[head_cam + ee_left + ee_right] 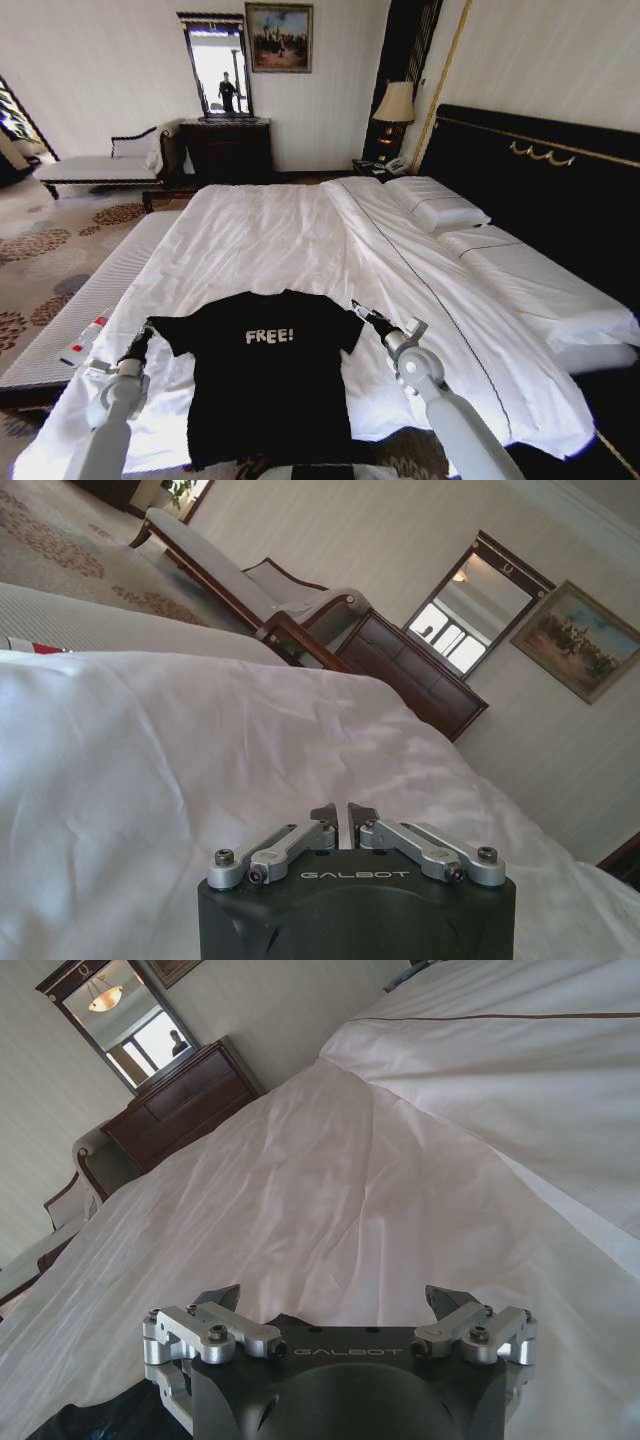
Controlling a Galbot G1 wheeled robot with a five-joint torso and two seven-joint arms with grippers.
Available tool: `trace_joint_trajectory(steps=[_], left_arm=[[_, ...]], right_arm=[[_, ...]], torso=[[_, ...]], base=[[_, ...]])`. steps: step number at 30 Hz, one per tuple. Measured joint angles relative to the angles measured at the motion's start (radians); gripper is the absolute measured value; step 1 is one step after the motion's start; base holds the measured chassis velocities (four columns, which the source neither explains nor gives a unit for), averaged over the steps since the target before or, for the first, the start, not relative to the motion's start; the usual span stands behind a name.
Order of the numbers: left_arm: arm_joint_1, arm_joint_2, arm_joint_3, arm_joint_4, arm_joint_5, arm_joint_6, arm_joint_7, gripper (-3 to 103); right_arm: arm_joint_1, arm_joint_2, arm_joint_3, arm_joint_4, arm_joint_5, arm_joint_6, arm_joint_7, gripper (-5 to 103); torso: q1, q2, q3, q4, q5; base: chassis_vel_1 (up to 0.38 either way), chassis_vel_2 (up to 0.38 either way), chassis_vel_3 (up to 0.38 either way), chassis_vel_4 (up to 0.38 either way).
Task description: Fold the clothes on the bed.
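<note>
Spreading across most of the room, the bed [300,230] carries the black "FREE!" T-shirt [270,385] flat and face-up at its near edge, both sleeves out, so by my reading no fold is made and all folding remains. Beside the left sleeve, the left gripper [141,338] has its fingers pressed together on nothing. Near the right sleeve, the right gripper [361,311] stands wide apart, empty.

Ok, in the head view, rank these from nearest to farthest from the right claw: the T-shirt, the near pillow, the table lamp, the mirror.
From the right claw:
1. T-shirt, right beside it on the bed.
2. Near pillow, up by the headboard.
3. Table lamp, beyond the bed's head corner.
4. Mirror, on the far wall.
</note>
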Motion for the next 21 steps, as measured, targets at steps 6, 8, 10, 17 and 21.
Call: trace_joint_trajectory(steps=[6,8,10,17,21], left_arm=[[0.068,-0.052,-0.014,-0.022,0.037,-0.029,-0.006,30],[0.084,-0.06,-0.021,-0.024,0.038,-0.037,-0.007,35],[0.122,-0.076,-0.029,-0.039,0.036,-0.052,-0.006,46],[0.207,-0.134,-0.019,-0.155,0.019,-0.066,0.03,68],[0.24,-0.17,0.002,-0.213,0.048,-0.066,0.035,85]], right_arm=[[-0.002,0.01,0.0,0.0,-0.001,0.0,0.0,100],[-0.003,0.011,0.001,0.0,-0.001,0.0,0.0,100],[-0.008,0.011,0.003,0.0,-0.002,0.001,0.0,100],[-0.025,0.021,0.018,0.006,-0.011,0.004,-0.001,100],[-0.024,0.03,0.015,0.007,-0.013,0.004,0.0,100]], torso=[[0.0,0.0,0.0,0.0,0.0003],[0.0,0.0,0.0,0.0,0.0003],[0.0,0.0,0.0,0.0001,0.0002],[0.0,0.0,0.0,-0.0002,0.0003],[0.0,0.0,0.0,0.0001,0.0004]], base=[[0.0,0.0,0.0,0.0],[0.0,0.0,0.0,0.0],[0.0,0.0,0.0,0.0],[0.0,0.0,0.0,0.0],[0.0,0.0,0.0,0.0]])
